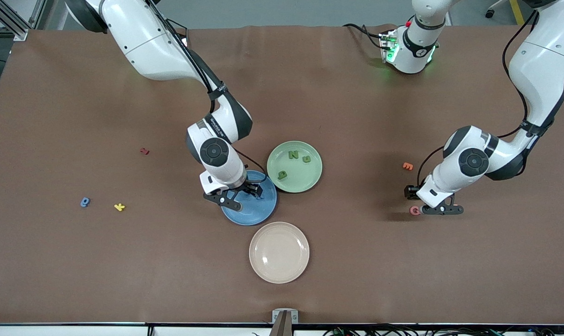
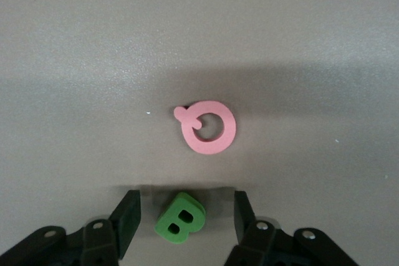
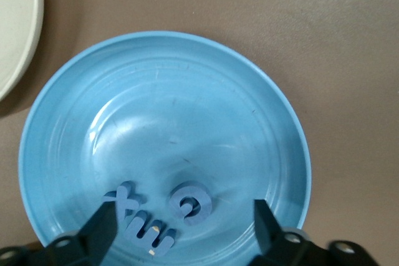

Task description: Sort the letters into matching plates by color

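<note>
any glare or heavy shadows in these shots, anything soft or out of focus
Front view: even light, faint sheen on the beige plate, soft shadow by the left gripper. Left wrist view: a dark band crosses the table around the pink letter. Right wrist view: soft glare inside the blue plate.

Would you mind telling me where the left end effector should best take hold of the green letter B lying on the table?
Probably from straight above, across the green B's two straight outer edges. It lies flat on the table, slightly turned, between the left end effector's spread fingers, so turn the wrist a little first.

Blue plate, pale green plate, cream plate; pink letter, green B, brown table.
</note>
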Controlling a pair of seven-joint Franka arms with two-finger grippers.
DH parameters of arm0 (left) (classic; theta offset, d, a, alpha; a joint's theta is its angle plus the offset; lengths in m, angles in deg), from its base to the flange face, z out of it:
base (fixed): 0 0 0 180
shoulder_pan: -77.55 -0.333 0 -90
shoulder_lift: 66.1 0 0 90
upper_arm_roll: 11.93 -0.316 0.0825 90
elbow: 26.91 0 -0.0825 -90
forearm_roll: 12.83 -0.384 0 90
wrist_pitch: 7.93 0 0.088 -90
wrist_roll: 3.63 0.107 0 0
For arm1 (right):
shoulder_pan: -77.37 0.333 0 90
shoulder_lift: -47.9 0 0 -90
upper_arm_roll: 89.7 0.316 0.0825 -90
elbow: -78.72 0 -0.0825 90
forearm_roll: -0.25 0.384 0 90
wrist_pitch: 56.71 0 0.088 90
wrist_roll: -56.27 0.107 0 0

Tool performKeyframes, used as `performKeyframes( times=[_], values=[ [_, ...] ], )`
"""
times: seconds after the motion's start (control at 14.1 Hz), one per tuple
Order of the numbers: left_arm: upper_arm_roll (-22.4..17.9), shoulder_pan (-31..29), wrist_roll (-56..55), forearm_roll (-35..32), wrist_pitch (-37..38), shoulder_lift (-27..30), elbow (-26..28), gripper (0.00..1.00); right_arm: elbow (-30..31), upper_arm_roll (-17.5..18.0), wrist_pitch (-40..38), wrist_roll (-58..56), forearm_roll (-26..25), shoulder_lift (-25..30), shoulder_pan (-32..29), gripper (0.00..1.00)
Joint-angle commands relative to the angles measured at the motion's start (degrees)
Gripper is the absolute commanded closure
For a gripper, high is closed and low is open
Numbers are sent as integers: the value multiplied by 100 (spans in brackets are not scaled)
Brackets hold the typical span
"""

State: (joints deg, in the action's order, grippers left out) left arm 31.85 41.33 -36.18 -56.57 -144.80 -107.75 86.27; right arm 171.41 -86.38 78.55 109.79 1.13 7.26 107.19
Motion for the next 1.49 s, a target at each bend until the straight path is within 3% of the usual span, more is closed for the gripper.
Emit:
performKeyframes(
  times=[0.0, 0.21, 0.64, 0.85, 1.13, 1.42],
  values=[
    [8, -26, -6, -135, -32, 0, 11, 37, -24, 2, -262, 27, -97, 56, -65, 0],
    [-1, -26, -6, -135, -32, 0, 19, 42, 116, 2, -720, -386, -97, 319, -345, 0],
    [-1, -26, 3, -135, -32, 0, 28, 54, 583, 2, -721, -756, -115, 751, -540, 0],
    [-1, -26, 3, -126, -32, -9, 28, 67, 626, 2, -730, -817, -124, 803, -557, 0],
    [-1, -34, -32, -126, -32, -9, 28, 76, 1126, -7, -668, -1369, -211, 1198, -846, 0],
    [-1, -34, -50, -126, -32, 0, 28, 81, 1986, 2, -274, -2562, -519, 1707, -1618, 0]
  ],
)
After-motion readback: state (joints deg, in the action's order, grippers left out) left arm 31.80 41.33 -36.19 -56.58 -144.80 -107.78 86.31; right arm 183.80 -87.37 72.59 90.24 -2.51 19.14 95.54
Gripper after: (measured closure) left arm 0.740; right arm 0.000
